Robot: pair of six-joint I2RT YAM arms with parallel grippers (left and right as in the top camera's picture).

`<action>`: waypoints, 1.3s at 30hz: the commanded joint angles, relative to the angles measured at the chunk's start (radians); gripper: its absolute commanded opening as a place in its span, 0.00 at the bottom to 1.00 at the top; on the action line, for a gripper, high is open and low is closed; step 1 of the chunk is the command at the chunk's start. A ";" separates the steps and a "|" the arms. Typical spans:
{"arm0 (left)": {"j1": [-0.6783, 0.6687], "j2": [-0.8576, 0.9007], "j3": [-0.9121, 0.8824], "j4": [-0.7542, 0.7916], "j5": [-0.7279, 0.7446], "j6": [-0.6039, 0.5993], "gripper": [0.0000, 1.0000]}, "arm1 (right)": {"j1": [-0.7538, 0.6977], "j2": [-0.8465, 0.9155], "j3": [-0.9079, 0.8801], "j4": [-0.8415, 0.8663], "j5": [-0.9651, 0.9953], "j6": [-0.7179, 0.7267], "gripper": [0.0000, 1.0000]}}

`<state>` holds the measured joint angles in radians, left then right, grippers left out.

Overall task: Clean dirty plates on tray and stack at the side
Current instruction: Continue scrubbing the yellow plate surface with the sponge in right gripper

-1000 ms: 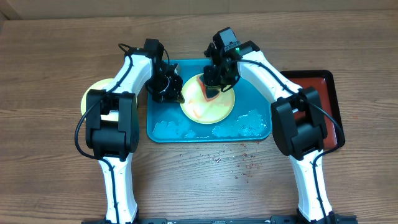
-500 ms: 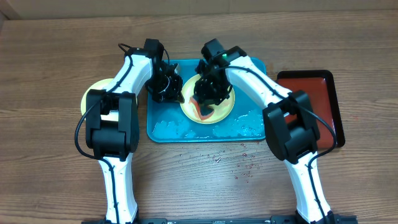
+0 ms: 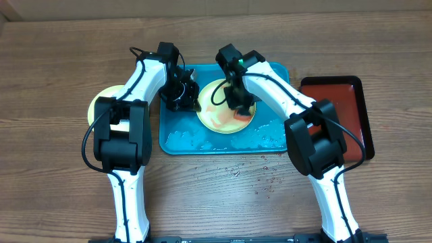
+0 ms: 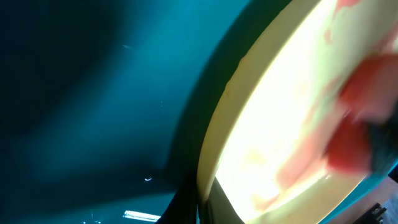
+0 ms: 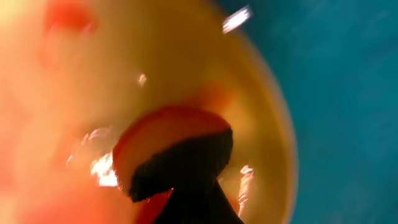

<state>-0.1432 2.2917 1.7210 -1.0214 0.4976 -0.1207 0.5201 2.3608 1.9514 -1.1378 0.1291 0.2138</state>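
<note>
A pale yellow-green plate with red smears lies on the turquoise tray. My left gripper is shut on the plate's left rim; the rim shows between its jaws in the left wrist view. My right gripper is shut on a red wiping pad and presses it onto the plate's right part. A second yellow-green plate lies on the table to the left of the tray, partly under the left arm. The light blue plate is out of view.
A dark red tray lies at the right. Whitish wet suds cover the turquoise tray's front strip. Small red specks dot the wooden table in front of the tray.
My right gripper swept the pad from the plate's back to its front left, then across to its right side. My left gripper stayed on the rim.
</note>
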 commanded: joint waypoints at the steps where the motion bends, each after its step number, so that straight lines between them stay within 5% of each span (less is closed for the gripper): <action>1: 0.006 0.027 -0.013 -0.003 -0.034 0.021 0.04 | -0.036 0.020 -0.006 0.096 0.190 0.026 0.04; 11: 0.006 0.027 -0.013 -0.003 -0.034 0.020 0.04 | 0.040 0.020 -0.008 0.318 -0.186 0.026 0.04; 24: 0.012 0.027 -0.013 0.001 -0.026 0.019 0.04 | 0.087 0.020 -0.008 0.140 -0.335 0.025 0.04; 31: 0.018 0.027 -0.013 0.000 -0.026 0.020 0.04 | 0.076 0.020 -0.008 0.008 -0.314 -0.013 0.04; 39: 0.019 0.027 -0.013 -0.004 -0.026 0.020 0.04 | 0.036 0.020 -0.008 -0.024 0.124 0.003 0.04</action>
<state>-0.1356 2.2917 1.7210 -1.0248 0.4980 -0.1204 0.5980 2.3642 1.9514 -1.1561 -0.0589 0.2096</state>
